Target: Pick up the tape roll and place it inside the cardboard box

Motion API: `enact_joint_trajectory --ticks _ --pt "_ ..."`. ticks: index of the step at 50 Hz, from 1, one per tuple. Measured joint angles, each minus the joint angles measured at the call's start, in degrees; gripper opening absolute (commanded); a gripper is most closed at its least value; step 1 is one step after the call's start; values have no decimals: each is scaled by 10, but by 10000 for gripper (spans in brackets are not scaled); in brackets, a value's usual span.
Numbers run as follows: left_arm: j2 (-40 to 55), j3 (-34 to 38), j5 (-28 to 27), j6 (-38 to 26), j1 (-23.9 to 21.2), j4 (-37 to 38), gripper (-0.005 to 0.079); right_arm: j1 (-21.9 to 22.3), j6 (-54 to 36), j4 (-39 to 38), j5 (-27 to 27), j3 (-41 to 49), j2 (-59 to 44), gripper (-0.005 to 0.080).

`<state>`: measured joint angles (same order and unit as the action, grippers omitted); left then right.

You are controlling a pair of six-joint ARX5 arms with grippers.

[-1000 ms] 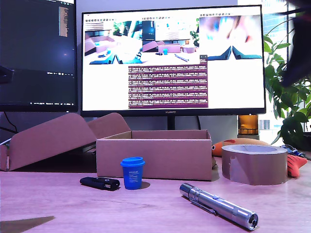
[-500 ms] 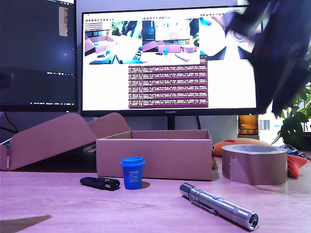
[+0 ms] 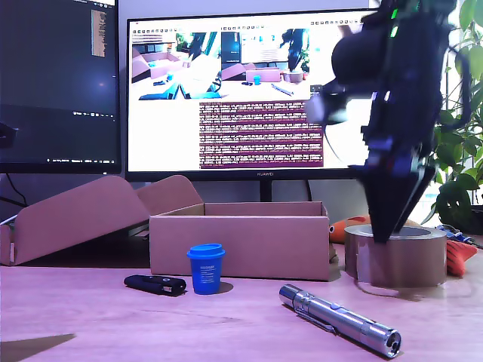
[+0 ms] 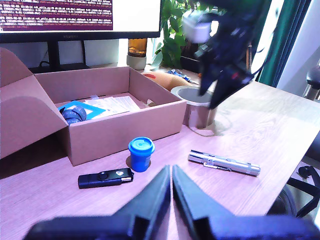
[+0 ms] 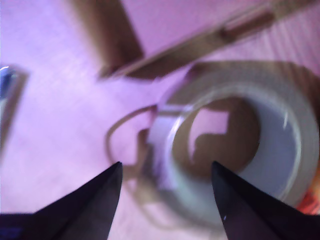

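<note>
My second pincer (image 5: 166,192) hangs wide open just over the tape roll (image 3: 395,256), gripping nothing; my first pincer (image 4: 168,192) is closed, empty.

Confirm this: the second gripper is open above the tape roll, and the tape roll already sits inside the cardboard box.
Not quite. My second gripper is open above the tape roll, but the exterior view shows the roll on the desk beside the cardboard box, at that view's right, not inside it.

My arm (image 3: 396,113) is black, with tapering black tool fingers (image 5: 90,205).
</note>
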<state>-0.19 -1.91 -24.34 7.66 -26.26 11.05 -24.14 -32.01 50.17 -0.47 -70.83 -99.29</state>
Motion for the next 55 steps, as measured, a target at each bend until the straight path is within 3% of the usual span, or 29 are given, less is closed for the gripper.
enact_joint_trajectory --ticks 10,15,26,31,45,55 --pt "0 0 0 0 0 11 -19 0 -14 -5 11 0 -22 504" --pt "0 0 0 0 0 18 -19 0 -23 -6 11 0 -33 448" --pt "0 0 0 0 0 18 -19 0 -24 -6 11 0 -37 101" --pt "0 0 0 0 0 18 -19 0 -23 -5 10 0 -37 19" --pt "0 0 7 0 0 18 -19 -7 32 20 10 -7 -37 -3" --pt "0 0 8 0 0 18 -19 -15 67 74 10 -67 -38 -3"
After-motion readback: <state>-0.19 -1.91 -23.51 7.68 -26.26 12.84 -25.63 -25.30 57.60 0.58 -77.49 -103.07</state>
